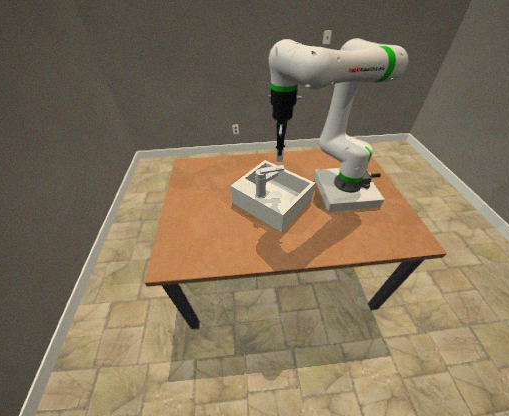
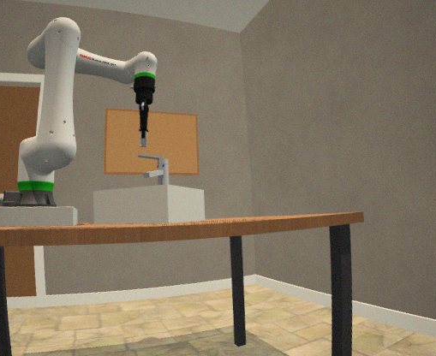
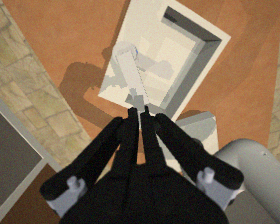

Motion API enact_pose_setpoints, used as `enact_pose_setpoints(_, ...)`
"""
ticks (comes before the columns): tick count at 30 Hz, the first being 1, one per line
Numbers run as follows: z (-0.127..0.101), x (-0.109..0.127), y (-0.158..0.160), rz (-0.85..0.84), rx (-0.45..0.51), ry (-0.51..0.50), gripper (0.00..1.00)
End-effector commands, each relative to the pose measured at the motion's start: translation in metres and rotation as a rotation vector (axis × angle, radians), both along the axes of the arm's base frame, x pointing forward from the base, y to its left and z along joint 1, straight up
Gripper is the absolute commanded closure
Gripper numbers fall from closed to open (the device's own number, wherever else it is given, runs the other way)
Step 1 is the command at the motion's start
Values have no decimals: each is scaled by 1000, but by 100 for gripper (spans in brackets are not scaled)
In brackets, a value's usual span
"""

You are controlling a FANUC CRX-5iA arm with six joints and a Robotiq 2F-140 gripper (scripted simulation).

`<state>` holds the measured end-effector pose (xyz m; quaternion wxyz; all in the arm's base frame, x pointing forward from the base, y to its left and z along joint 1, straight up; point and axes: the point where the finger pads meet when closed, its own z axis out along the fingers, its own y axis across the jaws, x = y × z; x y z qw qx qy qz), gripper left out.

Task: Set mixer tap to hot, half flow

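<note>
The grey mixer tap (image 1: 262, 182) stands on the near-left side of a white sink block (image 1: 273, 194) on the wooden table. Its lever (image 1: 269, 171) lies low and points off to one side of the spout (image 2: 153, 174). A blue dot (image 2: 164, 163) shows on the tap body in the exterior view. My gripper (image 1: 279, 158) hangs vertically with its fingers shut and empty, a short way above the lever's free end (image 2: 143, 157). In the wrist view the fingertips (image 3: 139, 108) sit just over the lever's tip (image 3: 136, 95). The red dot is not visible.
The robot base (image 1: 349, 192) stands on a white plinth right beside the sink block. The sink basin (image 3: 186, 55) is open and hollow behind the tap. The table edge (image 2: 173, 228) runs in front.
</note>
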<state>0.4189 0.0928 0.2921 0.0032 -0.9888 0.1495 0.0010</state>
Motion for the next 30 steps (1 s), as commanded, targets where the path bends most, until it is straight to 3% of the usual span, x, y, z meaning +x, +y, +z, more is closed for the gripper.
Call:
enact_pose_setpoints(1,2,0,0,-183,-5,-2,100)
enact_pose_setpoints(2,2,0,0,-183,-5,-2,100)
enact_pose_setpoints(6,5,0,0,-479,-4,0,100)
enact_pose_setpoints(17,17,0,0,-1046,10,12,100)
enact_pose_setpoints(19,17,0,0,-1046,10,12,100)
enact_pose_setpoints(20,18,0,0,-1196,12,15,100)
enact_pose_setpoints(30,27,0,-1,-1691,22,33,100)
